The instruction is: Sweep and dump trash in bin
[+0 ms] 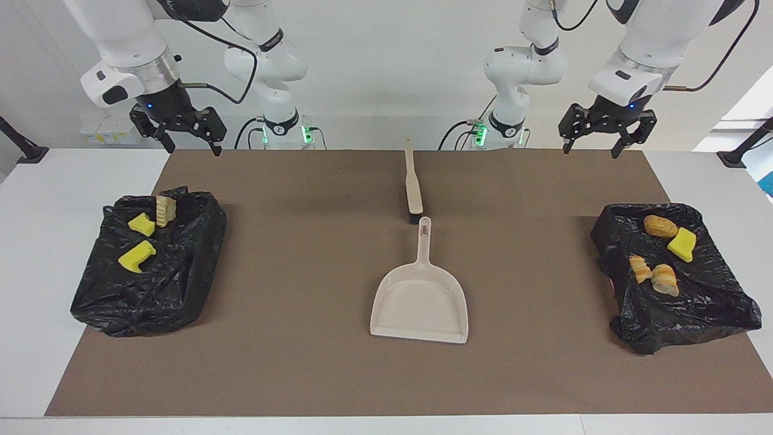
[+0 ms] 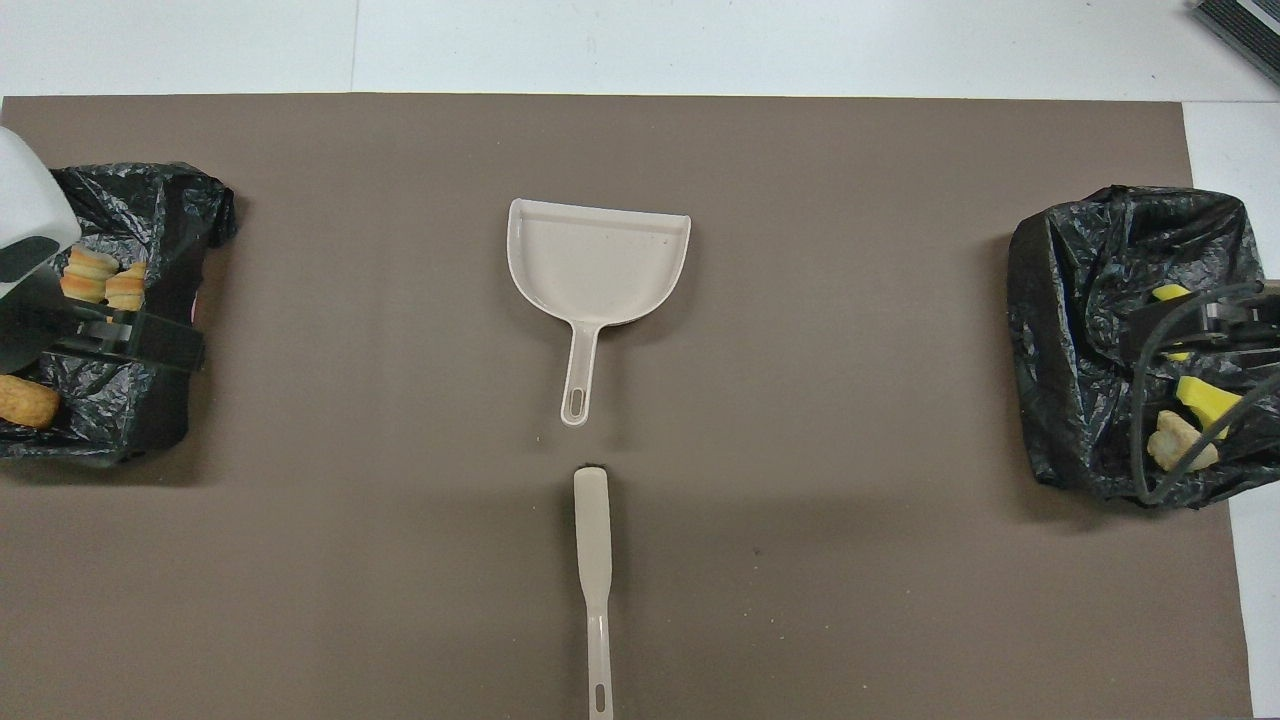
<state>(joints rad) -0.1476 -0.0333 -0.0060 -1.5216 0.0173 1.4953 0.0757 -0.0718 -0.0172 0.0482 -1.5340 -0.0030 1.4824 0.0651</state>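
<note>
The trash lies in two black-bagged bins. The bin (image 1: 151, 302) (image 2: 1060, 300) at the right arm's end holds two yellow sponge chunks (image 1: 136, 256) and a tan piece (image 1: 164, 210). The bin (image 1: 694, 314) (image 2: 150, 200) at the left arm's end holds several scraps: a yellow chunk (image 1: 682, 244) and bread pieces (image 1: 660, 226) (image 2: 95, 280). A beige dustpan (image 1: 420, 302) (image 2: 598, 260) lies mid-mat, with the brush (image 1: 413, 187) (image 2: 592, 560) just nearer the robots. My left gripper (image 1: 592, 146) hangs open and empty, raised by its bin. My right gripper (image 1: 193, 146) waits open and empty, raised by the other bin.
A brown mat (image 1: 302, 272) covers most of the white table (image 1: 36, 241). Both bins sit at the mat's ends. The dustpan's handle points toward the robots, in line with the brush.
</note>
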